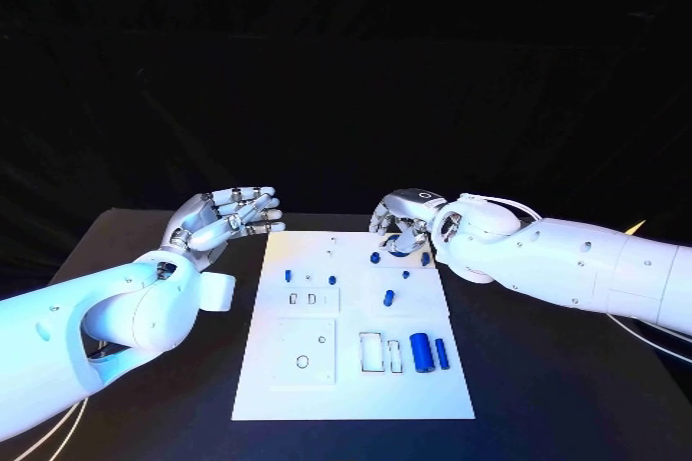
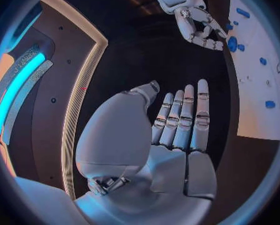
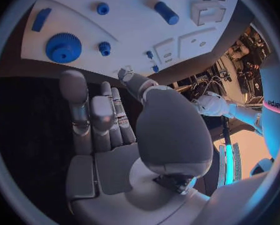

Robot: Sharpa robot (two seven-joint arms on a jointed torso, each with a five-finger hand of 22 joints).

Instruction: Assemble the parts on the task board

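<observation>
You have most of the work left: blue parts point(image 1: 420, 351) lie loose on the task board point(image 1: 355, 381) mid-worktop, your right robot hand point(image 1: 400, 224) hovers with fingers curled down over its far edge, your left robot hand point(image 1: 231, 215) flat-fingered alongside.

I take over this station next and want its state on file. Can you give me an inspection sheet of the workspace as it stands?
Surface: black table, with the white task board lying in its middle.
Job's things: small blue parts scattered over the board; a large blue cylinder lies near its right edge; a blue gear sits at the far end.
Clutter: nothing seen.
Hands: left hand raised beside the board's far left corner, fingers straight, holding nothing. Right hand hangs over the board's far end, fingers curled down; whether it holds a part cannot be told.
Cables: white cables run along both arms.
Surroundings: dark backdrop behind the table.
</observation>
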